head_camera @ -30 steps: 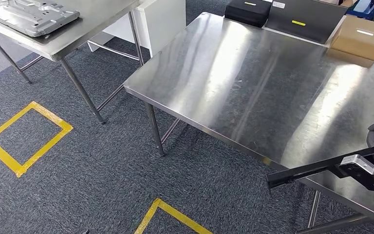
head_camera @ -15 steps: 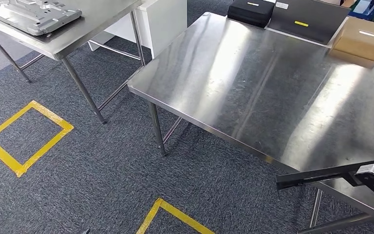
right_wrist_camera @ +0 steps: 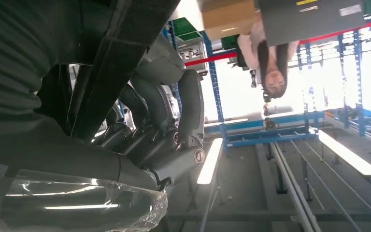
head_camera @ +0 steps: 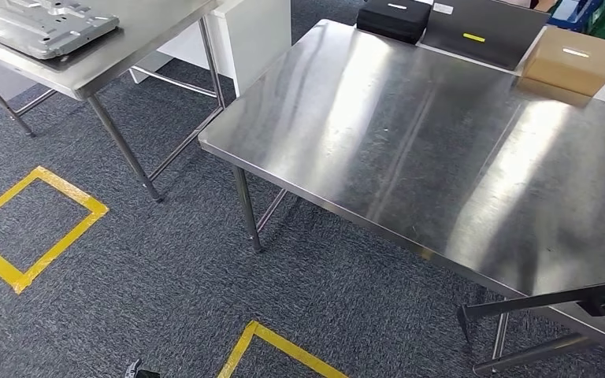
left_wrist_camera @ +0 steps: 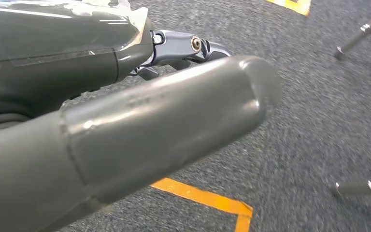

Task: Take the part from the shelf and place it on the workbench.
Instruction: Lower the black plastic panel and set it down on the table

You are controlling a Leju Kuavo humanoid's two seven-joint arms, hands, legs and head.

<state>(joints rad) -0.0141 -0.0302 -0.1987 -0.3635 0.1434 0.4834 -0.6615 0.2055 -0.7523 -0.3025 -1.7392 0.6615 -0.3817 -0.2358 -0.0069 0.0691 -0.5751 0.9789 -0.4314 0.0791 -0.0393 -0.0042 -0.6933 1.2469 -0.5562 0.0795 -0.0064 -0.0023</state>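
Observation:
The part (head_camera: 547, 299) is a long black metal bar. In the head view it sticks out leftward from the lower right corner, just off the near edge of the steel workbench (head_camera: 410, 134), with its free end over the carpet beside a table leg. In the right wrist view my right hand (right_wrist_camera: 159, 130) grips the black bar (right_wrist_camera: 121, 63), dark fingers curled around it. My left hand (left_wrist_camera: 164, 125) hangs over the carpet, thumb stretched out, holding nothing.
At the workbench's far edge stand a black case (head_camera: 394, 17), a dark grey box (head_camera: 484, 27) and a cardboard box (head_camera: 567, 57). A second steel table at top left carries a grey metal plate (head_camera: 39, 24). Yellow tape squares (head_camera: 31, 224) mark the carpet. A person (right_wrist_camera: 270, 63) stands beyond.
The whole head view has shifted slightly, so the camera moved. The bar and my right hand have sunk lower and to the right; the hand has slid past the frame's edge.

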